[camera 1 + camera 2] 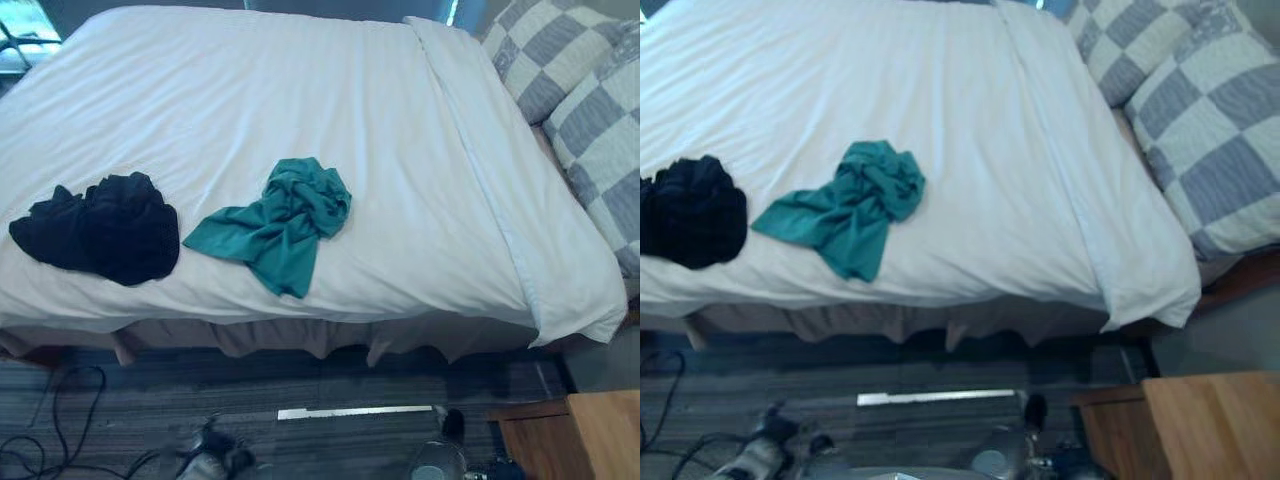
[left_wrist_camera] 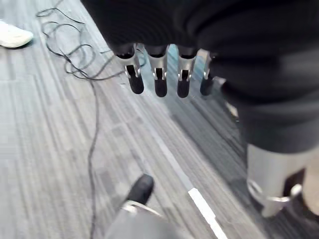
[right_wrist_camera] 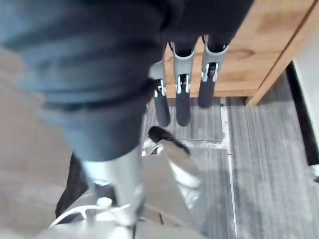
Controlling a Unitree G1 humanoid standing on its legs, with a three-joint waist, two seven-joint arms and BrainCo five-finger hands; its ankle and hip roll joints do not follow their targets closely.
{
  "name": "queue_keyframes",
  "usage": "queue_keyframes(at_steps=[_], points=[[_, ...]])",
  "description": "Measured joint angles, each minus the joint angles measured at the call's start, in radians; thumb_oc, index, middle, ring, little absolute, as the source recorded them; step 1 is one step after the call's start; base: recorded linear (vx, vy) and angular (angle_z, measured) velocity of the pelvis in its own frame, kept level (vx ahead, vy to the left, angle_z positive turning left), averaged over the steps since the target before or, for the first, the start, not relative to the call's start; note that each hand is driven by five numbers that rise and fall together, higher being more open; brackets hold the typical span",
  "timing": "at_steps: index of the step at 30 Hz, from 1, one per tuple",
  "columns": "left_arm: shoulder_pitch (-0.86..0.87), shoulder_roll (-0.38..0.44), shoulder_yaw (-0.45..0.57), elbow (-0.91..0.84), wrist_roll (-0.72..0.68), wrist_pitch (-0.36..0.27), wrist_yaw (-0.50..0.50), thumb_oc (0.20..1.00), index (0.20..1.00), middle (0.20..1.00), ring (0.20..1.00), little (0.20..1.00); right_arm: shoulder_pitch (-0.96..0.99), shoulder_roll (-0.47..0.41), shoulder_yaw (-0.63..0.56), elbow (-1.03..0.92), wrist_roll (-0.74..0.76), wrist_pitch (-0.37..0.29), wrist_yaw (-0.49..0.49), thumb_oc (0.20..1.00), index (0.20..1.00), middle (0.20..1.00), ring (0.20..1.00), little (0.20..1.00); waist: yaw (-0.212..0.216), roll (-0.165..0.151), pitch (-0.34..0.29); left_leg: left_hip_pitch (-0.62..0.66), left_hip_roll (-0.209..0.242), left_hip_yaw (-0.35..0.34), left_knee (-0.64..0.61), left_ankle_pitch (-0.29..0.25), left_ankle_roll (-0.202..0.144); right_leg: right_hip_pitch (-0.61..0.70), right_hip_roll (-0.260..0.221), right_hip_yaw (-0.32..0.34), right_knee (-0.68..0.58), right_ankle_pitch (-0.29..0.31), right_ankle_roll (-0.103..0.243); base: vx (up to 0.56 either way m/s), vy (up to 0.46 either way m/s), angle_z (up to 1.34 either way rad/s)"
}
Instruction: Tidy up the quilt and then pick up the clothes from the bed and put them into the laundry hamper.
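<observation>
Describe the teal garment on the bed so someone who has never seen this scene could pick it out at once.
Start at the large bed under a smooth white quilt, checked grey-and-white pillows at one end. Near the bed's front edge lie two crumpled garments, apart. The teal cloth garment lies nearer the pillows; its neighbour, the black cloth garment, is a darker, rounder heap.

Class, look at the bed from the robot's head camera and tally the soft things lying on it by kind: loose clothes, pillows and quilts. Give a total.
Clothes: 2, a black garment and a teal garment.
Checked pillows: 2.
White quilt: 1.
Total: 5.
</observation>
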Motion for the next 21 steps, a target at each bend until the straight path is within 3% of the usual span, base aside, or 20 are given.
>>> queue_keyframes(at_steps=[1, 2, 3, 4, 5, 6, 7, 8, 9, 10, 11, 13, 14, 15, 16, 18, 19, 20, 21], points=[[0.013, 0.004, -0.002, 0.002, 0.001, 0.000, 0.001, 1.000, 1.000, 1.000, 1.000, 1.000, -0.003, -0.003, -0.001, -0.003, -0.001, 0.002, 0.005, 1.000, 1.000, 1.000, 1.000, 1.000, 0.018, 0.016, 0.003, 0.024, 0.014, 0.005, -0.042, 0.011, 0.015, -0.036, 0.042, 0.012, 0.110, -0.169, 0.056, 0.17, 0.563, 0.06], [0.020, -0.001, 0.003, 0.017, 0.002, 0.007, -0.004, 1.000, 1.000, 1.000, 1.000, 1.000, 0.008, -0.005, 0.006, -0.018, -0.002, 0.000, 0.020, 1.000, 1.000, 1.000, 1.000, 1.000, 0.010, 0.031, 0.001, 0.055, 0.013, 0.000, -0.122, 0.032, 0.039, -0.068, 0.110, 0.036, 0.242, -0.341, 0.098, 0.18, 0.465, 0.00], [0.028, -0.004, 0.001, 0.011, 0.003, 0.010, -0.007, 1.000, 1.000, 1.000, 1.000, 1.000, 0.017, -0.007, 0.023, -0.042, -0.002, -0.005, 0.025, 1.000, 1.000, 1.000, 1.000, 1.000, 0.009, 0.034, 0.008, 0.073, 0.004, 0.000, -0.169, 0.055, 0.067, -0.082, 0.159, 0.069, 0.297, -0.429, 0.121, 0.26, 0.344, 0.17], [0.038, -0.006, 0.005, 0.022, 0.005, 0.011, -0.015, 1.000, 1.000, 1.000, 1.000, 1.000, 0.006, -0.004, 0.044, -0.044, -0.001, -0.009, 0.034, 1.000, 1.000, 1.000, 1.000, 1.000, 0.003, 0.034, 0.013, 0.096, -0.019, 0.012, -0.207, 0.085, 0.089, -0.069, 0.203, 0.051, 0.282, -0.463, 0.124, 0.21, 0.343, 0.04], [0.052, -0.017, 0.012, 0.018, 0.007, 0.010, -0.021, 1.000, 1.000, 1.000, 1.000, 1.000, 0.005, -0.008, 0.059, -0.066, -0.001, -0.010, 0.042, 1.000, 1.000, 1.000, 1.000, 1.000, -0.002, 0.024, 0.013, 0.116, -0.047, 0.034, -0.236, 0.107, 0.078, -0.045, 0.215, -0.020, 0.229, -0.463, 0.119, 0.24, 0.316, -0.11], [0.055, -0.045, -0.008, 0.023, 0.027, 0.015, -0.028, 1.000, 1.000, 1.000, 1.000, 1.000, -0.022, -0.015, 0.078, -0.072, 0.001, -0.012, 0.038, 1.000, 1.000, 1.000, 1.000, 1.000, -0.015, 0.047, 0.035, 0.140, -0.048, 0.044, -0.265, 0.100, 0.057, 0.038, 0.285, -0.039, 0.085, -0.515, 0.057, 0.28, 0.286, 0.17], [0.049, -0.060, -0.026, 0.020, 0.037, 0.012, -0.035, 1.000, 1.000, 1.000, 1.000, 1.000, -0.025, -0.022, 0.070, -0.076, 0.001, -0.012, 0.038, 1.000, 1.000, 1.000, 1.000, 1.000, -0.044, 0.080, 0.043, 0.138, -0.038, 0.029, -0.279, 0.092, 0.062, 0.084, 0.354, 0.012, 0.001, -0.570, 0.085, 0.35, 0.275, 0.49], [0.042, -0.064, -0.027, 0.020, 0.043, 0.005, -0.042, 1.000, 1.000, 1.000, 1.000, 1.000, -0.037, -0.024, 0.071, -0.084, 0.003, -0.018, 0.045, 1.000, 1.000, 1.000, 1.000, 1.000, -0.058, 0.088, 0.049, 0.138, -0.048, 0.020, -0.273, 0.073, 0.089, 0.101, 0.385, 0.086, -0.053, -0.552, 0.100, 0.19, 0.208, 0.54], [0.030, -0.081, -0.010, -0.004, 0.043, -0.009, -0.041, 1.000, 1.000, 1.000, 1.000, 1.000, -0.055, -0.036, 0.073, -0.071, 0.007, -0.022, 0.051, 1.000, 1.000, 1.000, 1.000, 1.000, -0.052, 0.080, 0.065, 0.142, -0.090, 0.004, -0.203, 0.061, 0.066, 0.086, 0.356, 0.114, -0.023, -0.502, 0.087, 0.03, 0.111, 0.23], [0.024, -0.087, -0.004, -0.011, 0.042, -0.014, -0.041, 1.000, 1.000, 1.000, 1.000, 1.000, -0.080, -0.038, 0.075, -0.074, 0.007, -0.026, 0.050, 1.000, 1.000, 1.000, 1.000, 1.000, -0.048, 0.085, 0.076, 0.133, -0.091, 0.001, -0.154, 0.052, 0.030, 0.082, 0.334, 0.112, -0.011, -0.488, 0.080, -0.05, 0.026, -0.15], [0.001, -0.093, 0.013, -0.018, 0.040, -0.019, -0.039, 1.000, 1.000, 1.000, 1.000, 1.000, -0.106, -0.033, 0.077, -0.067, 0.006, -0.019, 0.043, 1.000, 1.000, 1.000, 1.000, 1.000, -0.045, 0.069, 0.091, 0.097, -0.106, -0.010, -0.053, 0.051, 0.025, 0.093, 0.298, 0.107, -0.017, -0.487, 0.082, 0.10, 0.062, -0.08], [-0.042, -0.093, 0.012, -0.026, 0.030, -0.019, -0.035, 1.000, 1.000, 1.000, 1.000, 1.000, -0.133, -0.033, 0.080, -0.066, 0.004, -0.023, 0.042, 1.000, 1.000, 1.000, 1.000, 1.000, -0.023, 0.052, 0.112, 0.002, -0.092, -0.063, 0.146, 0.064, 0.003, 0.109, 0.273, 0.107, -0.035, -0.459, 0.069, 0.15, 0.304, -0.09], [-0.079, -0.086, 0.000, -0.054, 0.019, -0.018, -0.023, 1.000, 1.000, 1.000, 1.000, 1.000, -0.174, -0.023, 0.106, -0.022, -0.003, -0.022, 0.041, 1.000, 1.000, 1.000, 1.000, 1.000, -0.001, 0.028, 0.136, -0.106, -0.050, -0.115, 0.332, 0.089, -0.052, 0.148, 0.247, 0.098, -0.083, -0.440, 0.071, 0.21, 0.669, -0.02], [-0.078, -0.091, -0.011, -0.089, -0.005, -0.026, -0.017, 1.000, 1.000, 1.000, 1.000, 1.000, -0.207, -0.013, 0.102, 0.009, -0.003, -0.014, 0.038, 1.000, 1.000, 1.000, 1.000, 1.000, -0.004, 0.033, 0.130, -0.105, 0.038, -0.045, 0.211, 0.045, -0.045, 0.193, 0.266, 0.082, -0.139, -0.414, 0.086, 0.29, 0.704, -0.20], [-0.068, -0.101, -0.013, -0.105, -0.008, -0.031, -0.017, 1.000, 1.000, 1.000, 1.000, 1.000, -0.213, -0.022, 0.100, 0.004, -0.004, -0.016, 0.037, 1.000, 1.000, 1.000, 1.000, 1.000, -0.002, 0.051, 0.126, -0.075, 0.100, -0.010, 0.052, 0.048, -0.051, 0.211, 0.287, 0.107, -0.164, -0.405, 0.096, 0.37, 0.987, -0.37], [-0.076, -0.126, -0.046, -0.126, -0.006, -0.031, -0.020, 1.000, 1.000, 1.000, 1.000, 1.000, -0.196, -0.058, 0.043, -0.010, -0.006, -0.016, 0.031, 1.000, 1.000, 1.000, 1.000, 1.000, -0.006, 0.109, 0.095, -0.014, 0.171, -0.007, -0.244, 0.076, -0.055, 0.224, 0.305, 0.157, -0.191, -0.401, 0.141, 0.30, 0.771, -0.62], [-0.080, -0.138, -0.059, -0.113, -0.002, -0.043, -0.018, 1.000, 1.000, 1.000, 1.000, 1.000, -0.189, -0.071, 0.029, -0.001, -0.015, -0.022, 0.032, 1.000, 1.000, 1.000, 1.000, 1.000, 0.010, 0.139, 0.080, -0.015, 0.168, -0.042, -0.241, 0.080, -0.051, 0.224, 0.285, 0.158, -0.184, -0.419, 0.157, 0.21, 0.504, -0.53], [-0.076, -0.154, -0.071, -0.094, 0.002, -0.044, -0.019, 1.000, 1.000, 1.000, 1.000, 1.000, -0.206, -0.102, 0.043, 0.070, -0.037, -0.004, 0.031, 1.000, 1.000, 1.000, 1.000, 1.000, -0.011, 0.144, 0.068, 0.004, 0.128, -0.067, -0.240, 0.076, -0.018, 0.235, 0.247, 0.174, -0.170, -0.424, 0.185, 0.14, 0.414, -0.53], [-0.064, -0.168, -0.090, -0.103, 0.002, -0.032, -0.020, 1.000, 1.000, 1.000, 1.000, 1.000, -0.178, -0.128, 0.045, 0.051, -0.044, -0.001, 0.035, 1.000, 1.000, 1.000, 1.000, 1.000, -0.025, 0.147, 0.050, 0.015, 0.081, -0.112, -0.207, 0.110, -0.044, 0.236, 0.196, 0.197, -0.153, -0.396, 0.235, 0.14, 0.496, -0.49]])
